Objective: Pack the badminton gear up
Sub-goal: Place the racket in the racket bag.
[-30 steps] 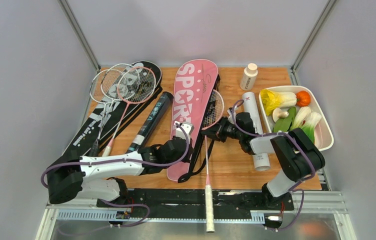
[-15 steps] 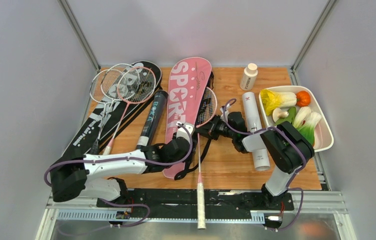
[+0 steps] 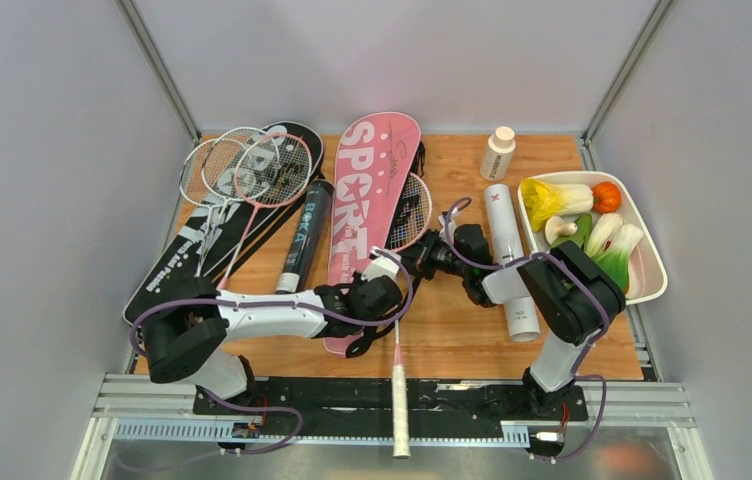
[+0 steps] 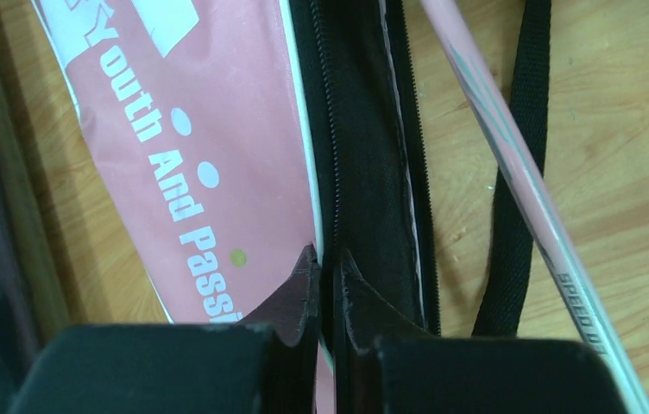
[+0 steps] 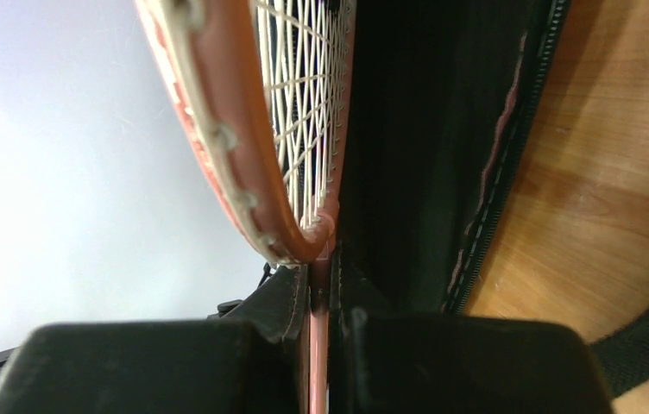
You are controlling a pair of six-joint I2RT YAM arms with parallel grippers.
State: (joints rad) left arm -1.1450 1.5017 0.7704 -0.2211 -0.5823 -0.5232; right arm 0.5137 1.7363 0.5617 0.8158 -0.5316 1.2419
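The pink "SPORT" bag (image 3: 367, 195) lies in the middle of the table, its zipper edge open to the black lining (image 4: 368, 155). My left gripper (image 3: 384, 292) is shut on that edge near the bag's lower end; the grip shows in the left wrist view (image 4: 325, 259). A pink racket (image 3: 411, 208) has its head partly tucked at the bag's right side. Its shaft (image 4: 511, 164) runs toward the near edge. My right gripper (image 3: 424, 256) is shut on the racket's throat (image 5: 321, 250). No shuttlecock is in view.
A black bag (image 3: 202, 250) with three rackets (image 3: 242, 165) lies at the left, a black tube (image 3: 304, 235) beside it. A white tube (image 3: 510, 255), a white bottle (image 3: 497, 152) and a tray (image 3: 652, 275) of toy vegetables are on the right.
The pink bag and the pink racket have shifted left, the racket's handle swinging left. My left gripper has moved down and slightly left. My right gripper followed the racket left.
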